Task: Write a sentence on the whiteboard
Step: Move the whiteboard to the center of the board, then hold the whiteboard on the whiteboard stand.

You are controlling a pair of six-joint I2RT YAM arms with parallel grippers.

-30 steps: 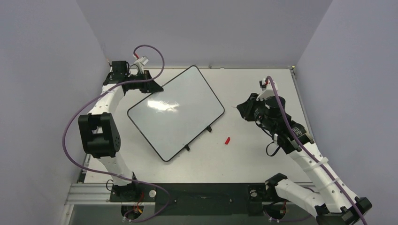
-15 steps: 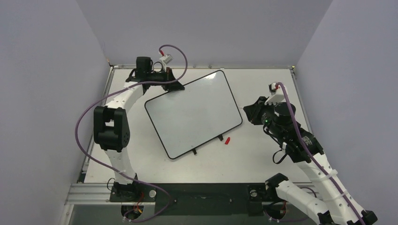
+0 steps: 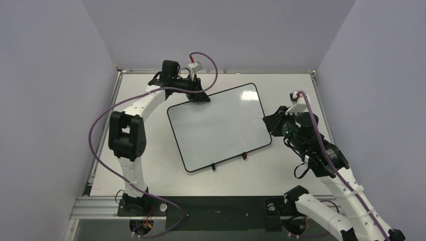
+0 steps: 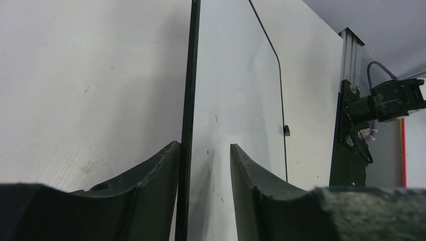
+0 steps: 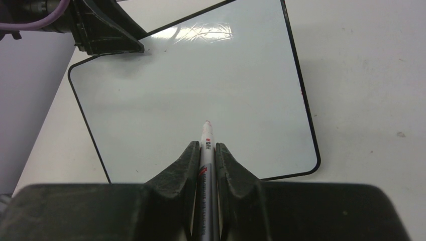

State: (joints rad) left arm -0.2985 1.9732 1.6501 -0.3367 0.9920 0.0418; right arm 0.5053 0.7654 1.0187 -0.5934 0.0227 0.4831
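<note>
Whiteboard [image 3: 221, 128] stands at a slant on the table [image 3: 150, 170] in the top view, with the left gripper [image 3: 201, 98] at its far-left corner. Left wrist view: the fingers stand apart, astride the board's black edge. Right wrist view: the right gripper [image 5: 207, 145] is clamped on a marker [image 5: 207, 131], whose tip points over the board.

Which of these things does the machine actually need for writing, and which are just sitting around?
Needed: the whiteboard, blank so far; the marker, held in the right gripper; the left gripper, open astride the board's edge.
Just there: the table underneath; the purple cable.
</note>
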